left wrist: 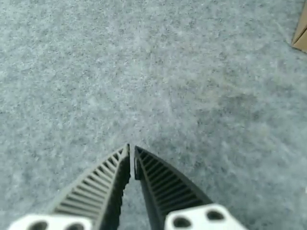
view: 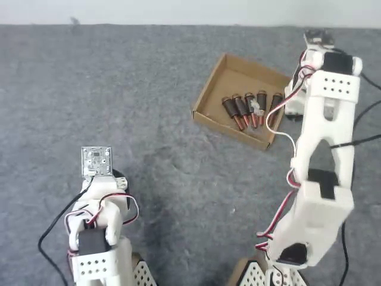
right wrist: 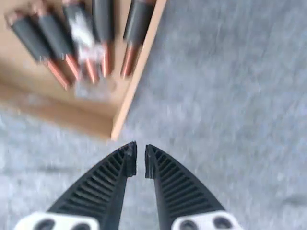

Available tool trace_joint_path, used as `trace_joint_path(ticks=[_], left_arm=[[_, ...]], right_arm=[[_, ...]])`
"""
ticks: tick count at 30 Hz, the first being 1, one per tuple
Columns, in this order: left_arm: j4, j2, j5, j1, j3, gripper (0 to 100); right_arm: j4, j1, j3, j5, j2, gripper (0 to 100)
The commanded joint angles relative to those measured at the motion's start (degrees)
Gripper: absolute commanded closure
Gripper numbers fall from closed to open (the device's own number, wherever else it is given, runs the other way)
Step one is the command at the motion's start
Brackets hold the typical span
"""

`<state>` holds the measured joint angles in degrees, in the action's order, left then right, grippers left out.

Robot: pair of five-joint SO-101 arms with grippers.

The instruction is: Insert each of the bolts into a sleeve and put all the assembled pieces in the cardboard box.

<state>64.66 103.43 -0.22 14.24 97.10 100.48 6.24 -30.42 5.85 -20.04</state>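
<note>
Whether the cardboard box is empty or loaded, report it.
Loaded: five assembled pieces lie side by side inside the cardboard box, as the high view shows.

— Where's the shallow brown cardboard box (view: 238, 76)?
— One o'clock on the grey felt table (view: 119, 89). Five black-sleeved copper bolts (view: 250, 109) lie side by side in it.
— The arms?
— The white plastic right arm (view: 324, 119) is just beside the box at three o'clock; the left arm (view: 98, 220) at seven, well apart.

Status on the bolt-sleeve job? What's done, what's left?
Done: five assembled pieces lie side by side in the cardboard box. In hand: nothing; the left gripper is shut above bare carpet, the right gripper shut just outside the box's corner. Left: apparently nothing to pack.
</note>
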Motion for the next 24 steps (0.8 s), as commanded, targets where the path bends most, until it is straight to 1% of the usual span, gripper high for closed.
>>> trace_joint_path(ticks=[1, 6, 15, 24], left_arm=[[-0.09, 1.05, -0.26, 0.44, -0.57, 99], [-0.09, 1.05, -0.26, 0.44, -0.57, 99], [-0.35, 1.05, -0.26, 0.53, -0.57, 99], [0.00, 1.05, -0.09, 0.53, -0.57, 99]], right_arm=[[2.24, 0.22, 8.79, -0.62, 10.15, 99.3], [-1.80, -0.22, 25.23, -0.62, 21.23, 99.3], [-21.32, -0.13, 60.31, -0.62, 45.93, 99.2], [-34.77, -0.22, 84.66, -0.62, 66.42, 99.1]])
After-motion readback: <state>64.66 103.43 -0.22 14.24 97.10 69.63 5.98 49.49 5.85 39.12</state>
